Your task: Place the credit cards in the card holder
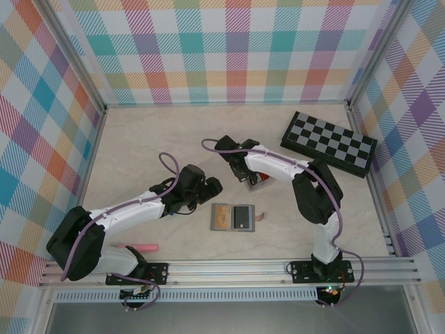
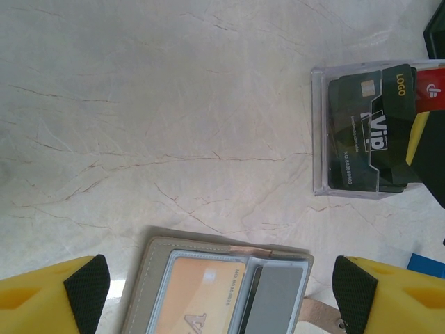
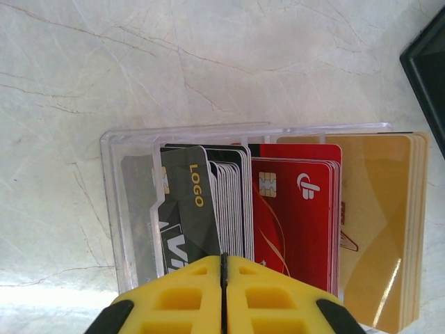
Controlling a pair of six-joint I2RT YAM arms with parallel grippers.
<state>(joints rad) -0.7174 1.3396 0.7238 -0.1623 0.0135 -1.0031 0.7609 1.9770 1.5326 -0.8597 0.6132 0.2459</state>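
Note:
The card holder (image 1: 213,226) lies open and flat in the middle of the table, with a tan card (image 2: 201,299) and a grey card (image 2: 278,299) in its slots. My left gripper (image 1: 211,188) hovers open just above the holder's (image 2: 142,278) far edge, the jaws standing wide (image 2: 221,282). The credit cards stand on edge in a clear tray (image 3: 111,209): black ones (image 3: 188,209), red ones (image 3: 295,216) and tan ones (image 3: 379,223). My right gripper (image 3: 224,261) is shut over the black stack, holding no card yet. It sits at the tray (image 1: 259,182).
A black-and-grey chequered board (image 1: 329,142) lies at the back right, close behind the tray. A pink object (image 1: 142,246) lies near the front rail on the left. Plaid walls enclose the table.

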